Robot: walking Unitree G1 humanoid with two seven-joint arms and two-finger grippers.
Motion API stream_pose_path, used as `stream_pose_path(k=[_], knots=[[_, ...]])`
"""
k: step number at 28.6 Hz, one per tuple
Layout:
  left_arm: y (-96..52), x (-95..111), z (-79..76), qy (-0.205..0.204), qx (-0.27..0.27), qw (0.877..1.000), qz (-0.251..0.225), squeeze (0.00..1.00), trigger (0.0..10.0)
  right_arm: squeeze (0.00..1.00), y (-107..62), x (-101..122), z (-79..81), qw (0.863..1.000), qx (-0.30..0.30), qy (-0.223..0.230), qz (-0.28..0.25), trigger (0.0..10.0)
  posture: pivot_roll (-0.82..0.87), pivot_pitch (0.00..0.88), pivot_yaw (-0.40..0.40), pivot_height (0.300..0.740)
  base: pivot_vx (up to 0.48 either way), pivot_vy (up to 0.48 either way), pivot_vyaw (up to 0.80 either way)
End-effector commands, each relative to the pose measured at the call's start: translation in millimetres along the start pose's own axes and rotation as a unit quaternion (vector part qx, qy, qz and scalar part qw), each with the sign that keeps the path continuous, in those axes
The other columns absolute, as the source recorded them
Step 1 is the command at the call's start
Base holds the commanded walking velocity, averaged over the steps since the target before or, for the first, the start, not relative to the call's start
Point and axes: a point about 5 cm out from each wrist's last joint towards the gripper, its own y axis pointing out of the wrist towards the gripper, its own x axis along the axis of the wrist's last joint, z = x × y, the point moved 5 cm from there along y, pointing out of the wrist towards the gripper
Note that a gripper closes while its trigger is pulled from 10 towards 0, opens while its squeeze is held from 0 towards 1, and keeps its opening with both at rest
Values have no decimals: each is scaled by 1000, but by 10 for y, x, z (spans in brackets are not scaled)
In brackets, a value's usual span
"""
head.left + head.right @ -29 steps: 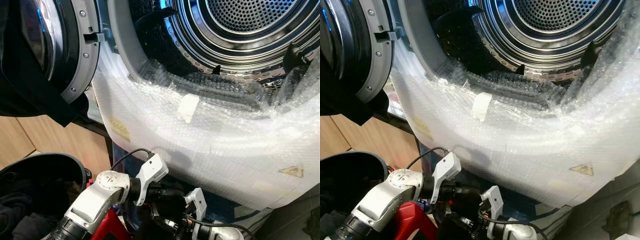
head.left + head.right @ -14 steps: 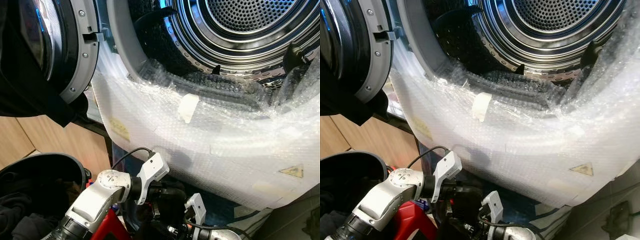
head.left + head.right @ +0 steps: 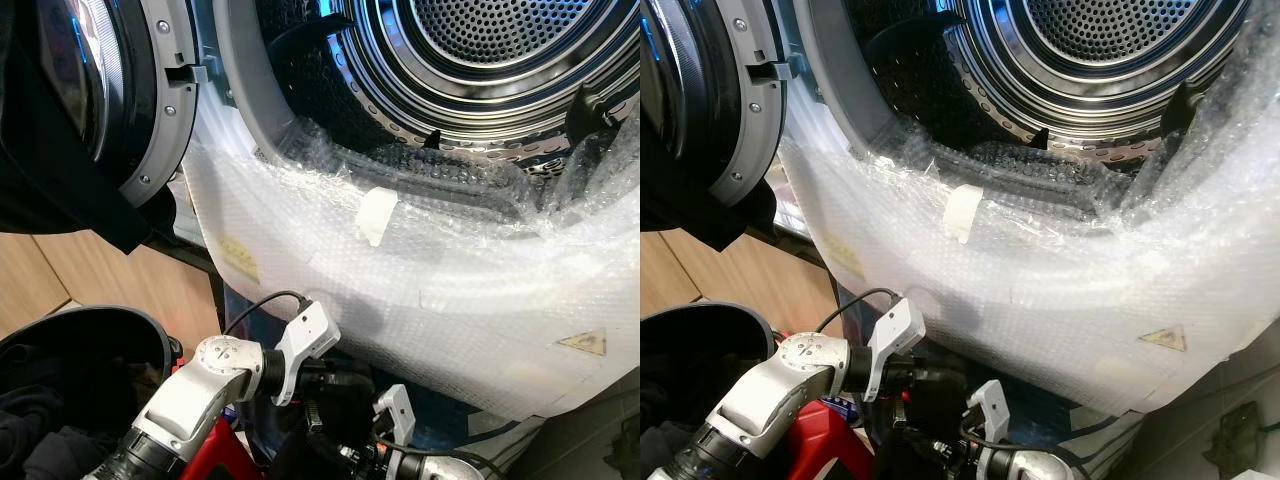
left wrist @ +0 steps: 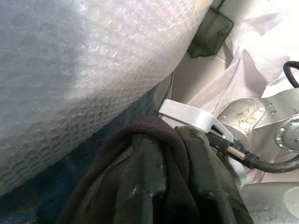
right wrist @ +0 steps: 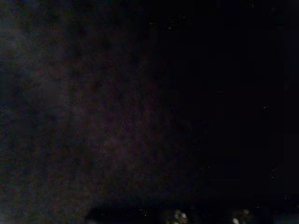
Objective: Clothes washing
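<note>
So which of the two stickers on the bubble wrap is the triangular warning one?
The triangular warning sticker is the one low on the bubble wrap toward the robot's right. The other, a plain yellowish rectangular sticker, sits on the robot's left below the door hinge.

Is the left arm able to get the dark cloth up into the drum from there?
Probably yes. The door stands open and the drum mouth is free. But the left gripper, wrapped in dark cloth, sits low under the bubble wrap lip, so it must lift over that first.
</note>
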Motion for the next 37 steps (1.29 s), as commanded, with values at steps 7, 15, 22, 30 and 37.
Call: stream_pose_path(k=[7, 15, 22, 30, 37], knots=[[-4, 259, -33, 29, -11, 999, -35, 0, 0, 0, -31, -40, -41, 1000, -7, 6, 3, 0, 40, 18, -43, 740, 0, 0, 0], [-57, 257, -35, 28, -5, 999, -36, 0, 0, 0, -71, 47, -127, 999, -27, 26, -28, 0, 43, 19, -43, 740, 0, 0, 0], [-64, 288, -10, 32, 2, 999, -40, 0, 0, 0, -70, 87, -152, 998, -33, 34, -41, 0, 41, 18, -39, 740, 0, 0, 0], [-97, 233, -4, 33, 6, 999, -31, 0, 0, 0, -70, 86, -145, 998, -33, 38, -48, 0, 36, 0, -32, 740, 0, 0, 0], [-114, 232, -25, 37, 1, 999, -29, 0, 0, 0, -63, 58, -133, 997, -35, 43, -50, 0, 31, 0, -22, 740, 0, 0, 0]])
